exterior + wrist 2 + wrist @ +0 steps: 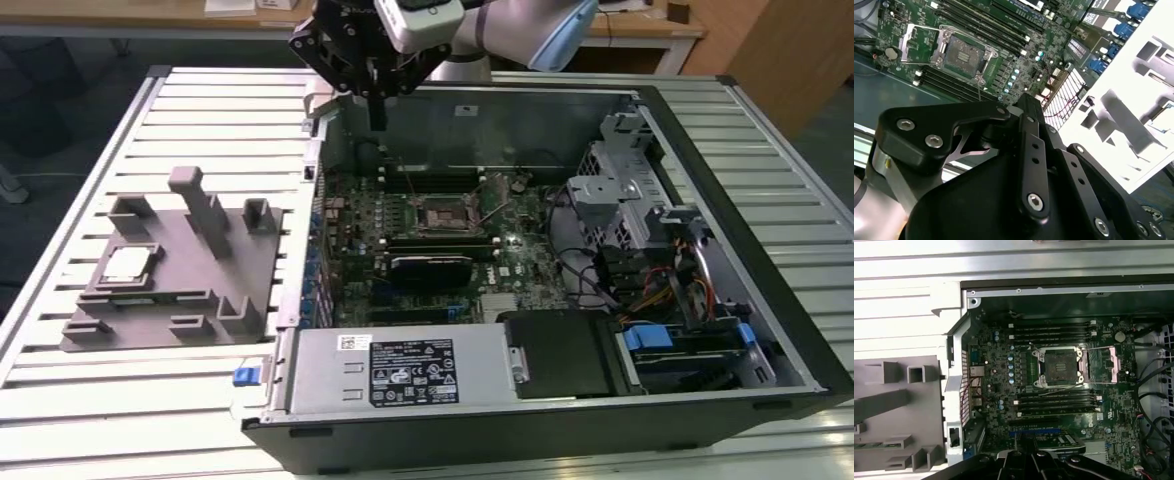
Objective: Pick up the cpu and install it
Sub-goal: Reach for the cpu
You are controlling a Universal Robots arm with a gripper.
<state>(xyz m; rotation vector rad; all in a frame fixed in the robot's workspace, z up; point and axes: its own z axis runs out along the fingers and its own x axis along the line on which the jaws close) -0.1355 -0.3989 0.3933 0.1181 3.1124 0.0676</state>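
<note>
Slatted pale metal table (80, 410); wooden desk (120, 15) behind.

Arm (527, 30) high, tool (378, 122) closed, pointing down

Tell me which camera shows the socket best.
The first wrist view: it looks almost straight down on the socket, open, no chip in it. The second wrist view shows the socket at a slant; the exterior view shows the socket from farther off, inside the case.
</note>
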